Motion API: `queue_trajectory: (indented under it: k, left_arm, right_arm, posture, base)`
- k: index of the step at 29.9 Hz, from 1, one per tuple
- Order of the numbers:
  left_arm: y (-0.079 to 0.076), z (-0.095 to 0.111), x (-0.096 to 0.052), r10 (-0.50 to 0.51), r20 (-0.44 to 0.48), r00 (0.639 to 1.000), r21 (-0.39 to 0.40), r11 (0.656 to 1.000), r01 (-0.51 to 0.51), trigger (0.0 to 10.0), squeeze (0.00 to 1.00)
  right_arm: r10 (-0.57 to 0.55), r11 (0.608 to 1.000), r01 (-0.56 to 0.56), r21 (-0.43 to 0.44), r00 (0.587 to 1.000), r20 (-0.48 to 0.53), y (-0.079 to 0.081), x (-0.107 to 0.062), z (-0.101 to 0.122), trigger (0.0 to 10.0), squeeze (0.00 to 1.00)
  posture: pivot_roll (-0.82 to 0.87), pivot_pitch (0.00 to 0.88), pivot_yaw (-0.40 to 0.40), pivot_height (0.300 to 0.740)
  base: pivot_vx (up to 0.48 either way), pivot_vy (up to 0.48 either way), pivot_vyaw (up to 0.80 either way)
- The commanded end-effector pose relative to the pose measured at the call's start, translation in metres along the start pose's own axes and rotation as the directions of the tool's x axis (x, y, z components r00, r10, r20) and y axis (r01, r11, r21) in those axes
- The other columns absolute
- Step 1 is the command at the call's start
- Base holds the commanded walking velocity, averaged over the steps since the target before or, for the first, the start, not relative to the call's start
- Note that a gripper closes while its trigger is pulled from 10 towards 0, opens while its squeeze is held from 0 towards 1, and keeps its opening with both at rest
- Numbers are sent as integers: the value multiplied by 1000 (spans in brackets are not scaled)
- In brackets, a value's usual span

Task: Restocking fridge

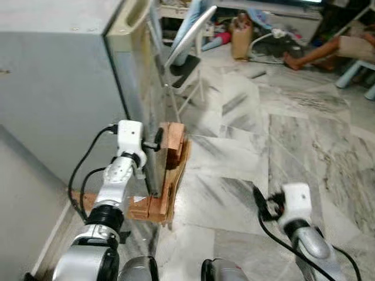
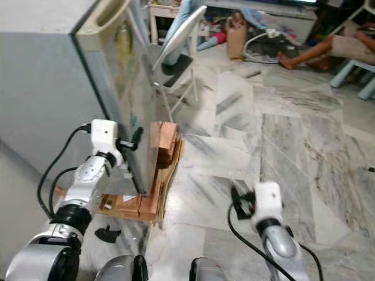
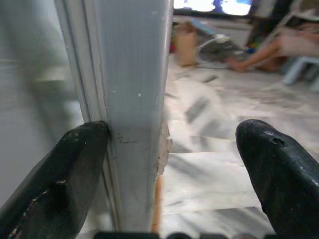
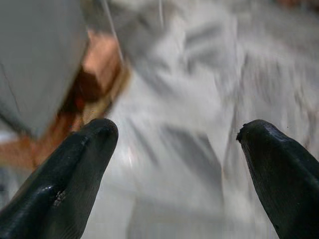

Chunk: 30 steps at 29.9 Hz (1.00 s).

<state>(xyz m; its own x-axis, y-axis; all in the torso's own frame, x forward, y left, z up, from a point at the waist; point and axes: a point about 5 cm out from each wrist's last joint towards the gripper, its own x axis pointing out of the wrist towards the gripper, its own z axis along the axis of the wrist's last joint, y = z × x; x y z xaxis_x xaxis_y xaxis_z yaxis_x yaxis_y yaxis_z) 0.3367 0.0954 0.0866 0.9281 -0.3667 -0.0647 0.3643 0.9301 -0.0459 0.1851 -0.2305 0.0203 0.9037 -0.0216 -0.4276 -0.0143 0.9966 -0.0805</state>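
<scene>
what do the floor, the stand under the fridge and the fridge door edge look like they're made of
Floor: looks like polished marble or marble-look tile, pale grey with dark veins, tile joints and a soft sheen.
Stand: apparently bare wood, orange-brown blocks and planks, unpainted.
Fridge door edge: probably grey painted metal or plastic, smooth with small chips; the left gripper straddles it, one finger touching.

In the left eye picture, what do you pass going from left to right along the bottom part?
Grey fridge side → left gripper on the fridge door's edge → brown wooden stand → grey marble floor → right gripper.
</scene>
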Motion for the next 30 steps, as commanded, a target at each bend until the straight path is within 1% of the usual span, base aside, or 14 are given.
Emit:
queue_trajectory:
  k: [1, 2, 3, 4, 6, 7, 8, 9, 12, 15, 16, 17, 24, 30]
  left_arm:
    - [-79, 31, 16, -361, 97, 927, 69, 932, 356, 10000, 0]
    - [-79, 31, 16, -361, 97, 927, 69, 932, 356, 10000, 0]
    - [-101, 34, 13, -469, 108, 877, 60, 883, 465, 10000, 0]
    - [-133, 39, 4, -603, 123, 788, 65, 797, 600, 10000, 0]
    - [-170, 47, -11, -735, 149, 662, 58, 674, 736, 10000, 0]
    - [-181, 50, -16, -760, 161, 630, 55, 644, 763, 10000, 0]
    - [-183, 52, -16, -759, 169, 628, 57, 644, 763, 10000, 0]
    - [-181, 53, -13, -740, 173, 650, 57, 666, 744, 10000, 0]
    - [-149, 47, 2, -631, 154, 760, 43, 773, 633, 10000, 0]
    - [-101, 45, 6, -502, 142, 853, 48, 864, 501, 10000, 0]
    - [-101, 45, 6, -502, 142, 853, 48, 864, 501, 10000, 0]
    - [-82, 45, 2, -456, 130, 881, 55, 890, 453, 10000, 0]
    - [-28, 25, -18, -253, 90, 963, 65, 967, 247, 10000, 0]
    - [-10, 8, -42, -167, 40, 985, 55, 985, 164, 10000, 0]
  right_arm:
    - [-11, 1000, 12, 16, 1000, -23, -4, -2, -4, 10000, 0]
    - [-11, 1000, 12, 16, 1000, -23, -4, -2, -4, 10000, 0]
    - [-14, 1000, 15, 20, 999, -29, -5, -3, -6, 10000, 0]
    - [-13, 1000, 14, 24, 999, -31, -5, -3, -8, 10000, 0]
    - [-10, 1000, 11, 29, 1000, -27, -3, -1, -8, 10000, 0]
    - [-8, 1000, 8, 28, 1000, -24, -1, -1, -7, 10000, 0]
    - [-6, 1000, 6, 27, 1000, -21, 0, 0, -7, 10000, 0]
    - [-5, 1000, 6, 28, 1000, -20, 1, 0, -6, 10000, 0]
    - [2, 999, -1, 34, 1000, -19, 3, 2, -6, 10000, 0]
    - [21, 999, -20, 40, 1000, -8, 6, 6, -4, 10000, 0]
    - [21, 999, -20, 40, 1000, -8, 6, 6, -4, 10000, 0]
    - [26, 999, -26, 41, 1000, 2, 7, 8, -2, 10000, 0]
    - [53, 998, -54, 8, 991, 123, 14, 17, 22, 10000, 0]
    - [80, 997, -81, -2, 979, 187, 22, 24, 40, 10000, 0]
  posture:
    - [-130, 88, -13, 740]
    - [-130, 88, -13, 740]
    - [-133, 87, -8, 740]
    - [-138, 88, -2, 740]
    - [-142, 89, 3, 740]
    - [-142, 89, 6, 740]
    - [-141, 89, 8, 740]
    - [-139, 89, 9, 740]
    - [-129, 86, 10, 740]
    - [-111, 82, 10, 740]
    - [-111, 82, 10, 740]
    - [-111, 82, 10, 740]
    - [-94, 75, 14, 740]
    - [-76, 72, 12, 740]
  base:
    - [0, 0, 0]
    - [0, 0, 0]
    - [0, 0, 0]
    - [0, 0, 0]
    - [0, 0, 0]
    - [0, 0, 0]
    - [0, 0, 0]
    - [0, 0, 0]
    - [0, 0, 0]
    - [0, 0, 0]
    - [0, 0, 0]
    - [0, 0, 0]
    - [0, 0, 0]
    - [183, -304, 0]
